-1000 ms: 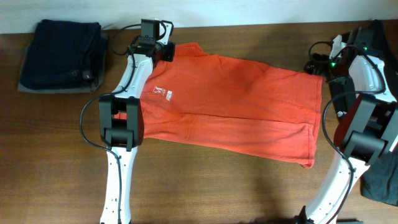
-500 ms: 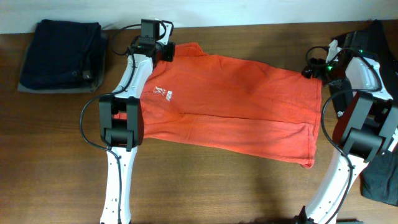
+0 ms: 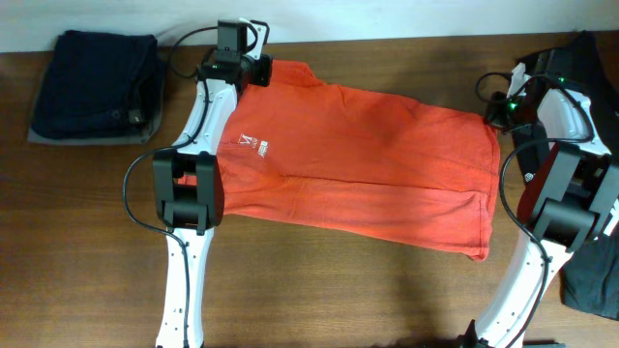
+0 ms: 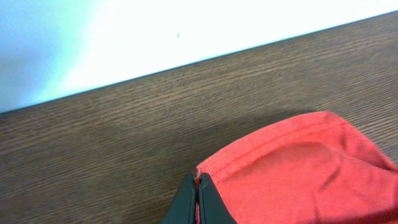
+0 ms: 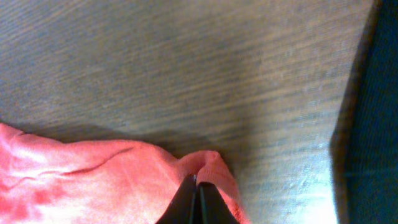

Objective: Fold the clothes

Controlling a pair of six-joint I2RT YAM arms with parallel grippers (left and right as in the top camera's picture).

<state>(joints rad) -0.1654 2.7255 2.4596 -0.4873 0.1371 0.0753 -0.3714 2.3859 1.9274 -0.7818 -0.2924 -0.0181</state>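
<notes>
1. The shirt (image 3: 368, 159) lies spread on the worktop (image 3: 319, 290), its long side running left to right. It is mostly flat. The small white lettering (image 3: 253, 146) sits towards the left end.
2. The left fingers (image 4: 194, 200) are pressed together on the hem at the far-left corner. The wrist view shows the red edge caught between them and rising in a rounded lip just to their right.
3. The right fingers (image 5: 195, 198) are closed the same way on the far-right corner. A small bunch of red cloth is puckered at their tips, with bare wood beyond it.
4. So both grips are on the far edge, one at each end, and the cloth between them lies low on the worktop.
5. A long line runs left to right across the near part of the shirt. We cannot tell whether it is a fold already laid or only a seam or crease.
6. Progress, as we judge it: early. The shirt is laid out and both corners are held, but no clear fold shows. The lengthwise and crosswise folds are all left to do.
7. Likely next step: lift the far edge evenly and carry it towards the near side. The risk is a corner slipping out, since each pinch holds little cloth.
8. Other things present: a navy pile (image 3: 95, 85) at far left, well apart from the shirt, and a dark cloth (image 3: 595, 275) at the right edge.
</notes>
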